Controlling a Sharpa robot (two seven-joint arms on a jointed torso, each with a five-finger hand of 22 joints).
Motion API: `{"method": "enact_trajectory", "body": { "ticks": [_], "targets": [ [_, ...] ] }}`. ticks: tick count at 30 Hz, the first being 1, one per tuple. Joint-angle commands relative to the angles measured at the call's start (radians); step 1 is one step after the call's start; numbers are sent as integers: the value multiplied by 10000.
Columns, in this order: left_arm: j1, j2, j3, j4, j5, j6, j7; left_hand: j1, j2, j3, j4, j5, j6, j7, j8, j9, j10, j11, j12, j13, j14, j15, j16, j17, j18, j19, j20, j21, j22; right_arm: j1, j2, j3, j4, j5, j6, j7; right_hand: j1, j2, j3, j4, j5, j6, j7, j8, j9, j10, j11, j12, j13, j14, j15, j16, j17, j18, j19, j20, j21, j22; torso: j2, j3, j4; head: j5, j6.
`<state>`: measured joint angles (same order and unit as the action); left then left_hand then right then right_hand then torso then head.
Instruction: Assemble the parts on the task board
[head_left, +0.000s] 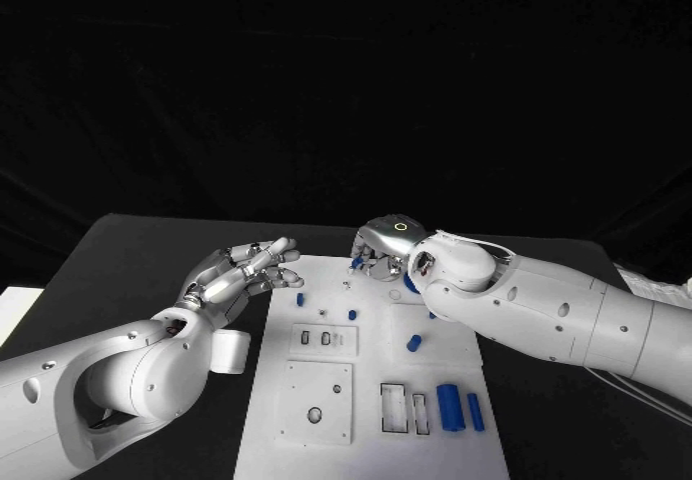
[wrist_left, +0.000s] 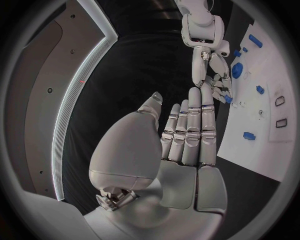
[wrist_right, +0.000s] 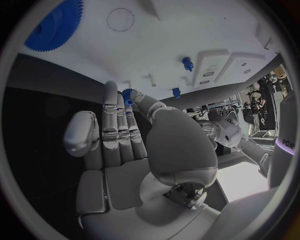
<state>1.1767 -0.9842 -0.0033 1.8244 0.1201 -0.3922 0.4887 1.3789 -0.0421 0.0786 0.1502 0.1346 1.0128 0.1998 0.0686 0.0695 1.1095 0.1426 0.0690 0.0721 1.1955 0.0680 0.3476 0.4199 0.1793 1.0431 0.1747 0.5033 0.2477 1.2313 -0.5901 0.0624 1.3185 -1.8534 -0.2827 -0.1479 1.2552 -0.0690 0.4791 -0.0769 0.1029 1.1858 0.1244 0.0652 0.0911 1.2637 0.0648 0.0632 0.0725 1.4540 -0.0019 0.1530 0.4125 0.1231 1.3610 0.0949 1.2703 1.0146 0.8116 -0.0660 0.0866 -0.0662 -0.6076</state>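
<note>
Right hand (head_left: 382, 252), upper centre of head view, over the board's (head_left: 325, 440) far edge; thumb and fingertips pinch a small blue part (wrist_right: 127, 95). Left hand (head_left: 238, 272) left of the board, holding nothing, fingers straight and loosely together. Blue gear (wrist_right: 55, 25) on the board near the right hand; two blue cylinders (head_left: 450, 407) lower right.

The right arm (head_left: 548, 310) covers part of the task board (head_left: 375, 440) at its far right side, and a blue gear (wrist_right: 55, 25) in the right wrist view is cut off by the circle's rim. The small blue part (wrist_right: 127, 95) at the right hand's (wrist_right: 125, 135) fingertips is visible in the right wrist view; it is pinched between thumb and fingertips.
</note>
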Motion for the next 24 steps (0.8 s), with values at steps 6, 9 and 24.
{"method": "enact_trajectory", "body": {
  "ticks": [6,9,24],
  "targets": [
    [11,36,9,-7,10,153,28,0,51,7,-52,-33,-72,1,-47,-15,-72,-31,-49,-15,-49,36,-50,11,1,-64,-13,49,14,-29,138,-11,-120,-147,252,69,-72,-54,-11,53,16,48,-5,31,81,79,12,6,-9,79,-23,-57,9,-209,78,-1,65,16,17,-19,24,7,-13],
    [11,38,9,-9,10,155,28,23,56,18,-76,-34,-86,5,-47,-15,-87,-27,-46,-16,-51,38,-62,18,3,-73,-9,56,17,-36,183,-18,-183,-147,345,68,-76,-63,-10,68,11,46,-4,29,83,76,13,4,-10,80,-22,-60,15,-211,80,-1,75,29,25,-27,22,10,-5],
    [17,51,9,-5,10,171,10,23,56,18,-76,-34,-86,5,-47,-15,-87,-27,-46,-16,-51,38,-62,18,3,-73,-9,56,17,-63,482,-54,-611,-176,510,-38,-130,-264,-22,249,-71,-89,50,-22,78,-65,58,-22,-32,101,6,-113,99,-210,39,18,115,49,50,-47,50,6,-34]
  ]
}}
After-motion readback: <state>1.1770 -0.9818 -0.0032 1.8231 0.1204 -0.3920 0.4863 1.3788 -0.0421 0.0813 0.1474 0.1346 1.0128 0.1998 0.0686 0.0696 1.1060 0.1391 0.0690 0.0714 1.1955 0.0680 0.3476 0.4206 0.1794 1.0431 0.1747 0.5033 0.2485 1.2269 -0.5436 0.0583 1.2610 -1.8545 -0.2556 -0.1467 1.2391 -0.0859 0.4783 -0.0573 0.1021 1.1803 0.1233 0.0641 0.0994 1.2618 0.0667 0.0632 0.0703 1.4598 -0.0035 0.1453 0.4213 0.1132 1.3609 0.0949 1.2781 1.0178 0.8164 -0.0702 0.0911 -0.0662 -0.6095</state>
